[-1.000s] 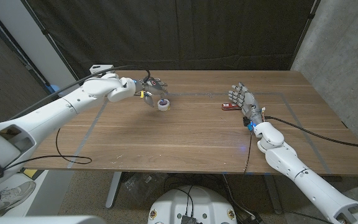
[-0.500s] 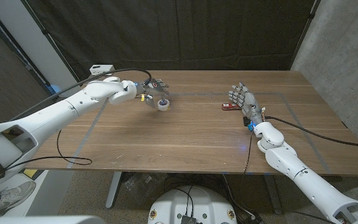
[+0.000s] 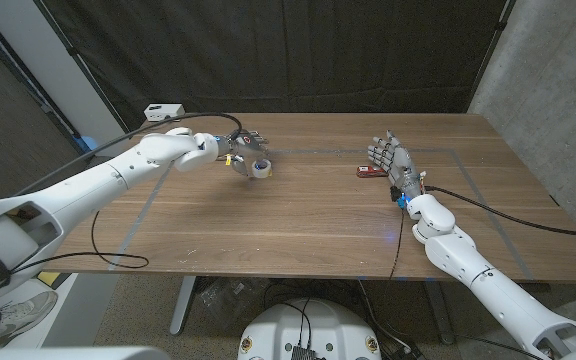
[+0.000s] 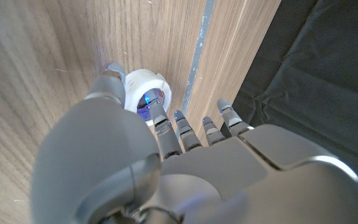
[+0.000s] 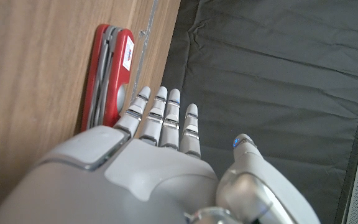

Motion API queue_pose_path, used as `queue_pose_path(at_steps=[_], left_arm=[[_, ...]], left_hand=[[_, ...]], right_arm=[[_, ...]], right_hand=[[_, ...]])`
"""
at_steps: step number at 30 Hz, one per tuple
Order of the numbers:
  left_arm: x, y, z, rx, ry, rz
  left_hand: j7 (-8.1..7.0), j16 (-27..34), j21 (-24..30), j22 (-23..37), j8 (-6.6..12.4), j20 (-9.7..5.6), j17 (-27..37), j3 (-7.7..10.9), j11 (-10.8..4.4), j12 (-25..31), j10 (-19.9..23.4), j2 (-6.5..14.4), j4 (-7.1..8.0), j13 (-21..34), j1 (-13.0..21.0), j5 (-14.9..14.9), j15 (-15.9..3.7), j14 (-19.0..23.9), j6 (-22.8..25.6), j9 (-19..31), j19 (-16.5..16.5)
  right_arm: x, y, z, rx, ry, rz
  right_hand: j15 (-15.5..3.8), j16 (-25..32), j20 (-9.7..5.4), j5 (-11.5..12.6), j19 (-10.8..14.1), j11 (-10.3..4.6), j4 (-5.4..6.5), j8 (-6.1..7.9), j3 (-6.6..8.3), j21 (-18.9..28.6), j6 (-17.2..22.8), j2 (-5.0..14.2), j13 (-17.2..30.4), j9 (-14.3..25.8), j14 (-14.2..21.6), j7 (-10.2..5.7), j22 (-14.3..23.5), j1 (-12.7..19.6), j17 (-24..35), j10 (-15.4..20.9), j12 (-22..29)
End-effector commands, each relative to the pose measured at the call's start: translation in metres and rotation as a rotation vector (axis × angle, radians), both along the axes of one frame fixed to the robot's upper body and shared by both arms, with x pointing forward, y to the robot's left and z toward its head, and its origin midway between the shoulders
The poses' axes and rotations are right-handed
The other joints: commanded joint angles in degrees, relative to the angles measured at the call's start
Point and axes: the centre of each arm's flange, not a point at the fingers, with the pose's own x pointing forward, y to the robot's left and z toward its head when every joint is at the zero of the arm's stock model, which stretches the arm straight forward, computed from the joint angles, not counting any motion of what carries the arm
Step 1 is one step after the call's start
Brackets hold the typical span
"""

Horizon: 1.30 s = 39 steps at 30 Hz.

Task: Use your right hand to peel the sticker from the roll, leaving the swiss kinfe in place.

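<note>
Showing right hand (image 3: 389,159) upright, fingers spread, holding nothing, beside red swiss knife (image 3: 369,170) lying on wooden table (image 3: 308,215), small white sticker roll (image 3: 259,168) across the table at its far left, left hand (image 3: 242,150) still open with it between thumb and fingers.

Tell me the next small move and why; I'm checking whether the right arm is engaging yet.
Probably close the left robot hand on the white sticker roll. The left robot hand is still open with that roll between thumb and fingers, while the right one stands open beside the red Swiss knife, well apart from the roll. Keeping the right hand still should leave the knife undisturbed.
</note>
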Motion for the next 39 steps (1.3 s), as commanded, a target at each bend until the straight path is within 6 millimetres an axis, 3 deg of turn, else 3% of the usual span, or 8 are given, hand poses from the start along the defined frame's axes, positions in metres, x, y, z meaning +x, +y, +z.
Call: queue_pose_path(at_steps=[1,6,14,16,17,19,24,39], left_arm=[[0.005,0.004,-0.008,-0.022,-0.051,-0.071],[0.008,0.004,-0.011,-0.007,-0.058,-0.069],[0.015,0.005,-0.019,-0.002,-0.044,-0.048],[0.015,0.005,-0.019,-0.013,-0.047,-0.056],[0.015,0.005,-0.019,-0.018,-0.045,-0.056],[0.014,0.006,-0.019,-0.025,-0.056,-0.060],[0.014,0.006,-0.017,-0.063,-0.044,-0.068],[-0.001,0.009,-0.006,-0.265,-0.037,-0.148]], left_hand=[[0.82,0.87,0.13,0.11,1.35,-0.10,0.27,-0.19,-0.50,0.70,2.30,0.01,-0.27,0.12,1.34,-0.29,-4.59,2.32,3.16,-0.04,1.00],[1.53,1.25,0.33,0.14,2.56,-0.36,0.49,-0.08,-0.82,0.98,4.12,0.83,-0.34,0.14,2.23,-0.70,-5.41,4.01,6.03,-0.20,2.08],[1.63,1.14,0.26,0.15,2.43,-0.40,0.60,0.13,-0.84,0.69,3.97,1.39,-0.44,0.15,2.88,-0.96,-5.44,4.12,5.65,-0.29,2.15],[2.52,1.04,0.25,0.18,4.45,-0.49,0.73,0.71,-0.51,0.65,4.94,3.70,0.00,0.16,3.64,-1.58,-5.42,4.58,10.34,-0.25,2.57],[4.06,1.09,0.29,0.20,5.71,-0.78,0.69,0.76,-0.51,0.96,6.60,4.51,0.13,0.14,3.93,-2.24,-6.12,5.47,13.48,-0.36,2.96],[4.73,1.32,0.46,0.22,6.62,-1.01,0.74,1.44,-0.74,1.26,8.49,6.29,0.24,0.09,4.71,-2.78,-6.71,6.79,16.32,-0.66,3.63],[5.52,1.47,0.62,0.24,6.87,-1.06,0.79,1.82,-0.80,1.27,9.42,7.47,0.52,0.05,4.89,-3.17,-6.90,7.74,16.66,-0.45,4.14],[5.52,1.33,0.99,0.28,7.54,-1.39,0.94,2.10,-0.36,0.80,9.76,9.04,1.14,0.10,4.71,-3.69,-6.80,8.58,15.09,1.04,5.07]], right_arm=[[0.002,0.001,0.003,0.010,-0.003,-0.007],[0.002,0.000,0.004,0.010,-0.004,-0.015],[0.003,-0.003,0.002,0.017,-0.001,-0.016],[0.003,-0.003,0.002,0.016,-0.002,-0.017],[0.003,-0.004,0.002,0.017,-0.002,-0.016],[0.003,-0.004,0.002,0.016,-0.002,-0.016],[0.003,-0.004,0.002,0.014,-0.003,-0.015],[0.004,-0.005,-0.002,0.013,-0.006,-0.016]], right_hand=[[-0.05,0.24,-0.33,-0.16,0.26,0.22,1.01,-0.01,-0.42,0.30,0.67,-0.21,0.15,0.28,0.49,0.02,0.14,-1.35,0.27,0.69,-0.13],[-0.01,0.29,-0.33,-0.12,0.29,0.24,1.43,0.00,-0.75,0.33,0.82,-0.34,0.16,0.29,0.59,0.05,0.17,-1.98,0.30,0.72,-0.15],[0.09,0.32,-0.37,-0.05,0.27,0.30,1.97,-0.07,-1.10,0.33,0.83,-0.40,0.17,0.30,0.67,0.04,0.19,-2.76,0.33,0.84,-0.15],[0.10,0.31,-0.38,-0.03,0.25,0.21,2.09,-0.09,-1.16,0.32,0.81,-0.39,0.17,0.31,0.66,0.03,0.20,-2.92,0.33,0.88,-0.15],[0.10,0.32,-0.39,-0.02,0.25,0.26,2.14,-0.10,-1.19,0.32,0.80,-0.39,0.17,0.31,0.67,0.02,0.20,-2.98,0.34,0.89,-0.15],[0.09,0.32,-0.37,-0.01,0.27,0.27,2.23,-0.12,-1.23,0.33,0.78,-0.39,0.17,0.31,0.68,-0.04,0.20,-3.10,0.34,0.88,-0.16],[0.10,0.28,-0.38,0.04,0.28,0.24,2.45,-0.16,-1.36,0.33,0.77,-0.40,0.18,0.30,0.61,-0.03,0.20,-3.39,0.34,0.84,-0.21],[-0.05,0.19,-0.50,0.16,0.24,0.21,2.61,-0.21,-1.29,0.30,0.77,-0.24,0.17,0.29,0.58,0.00,0.19,-3.45,0.24,0.84,-0.28]])
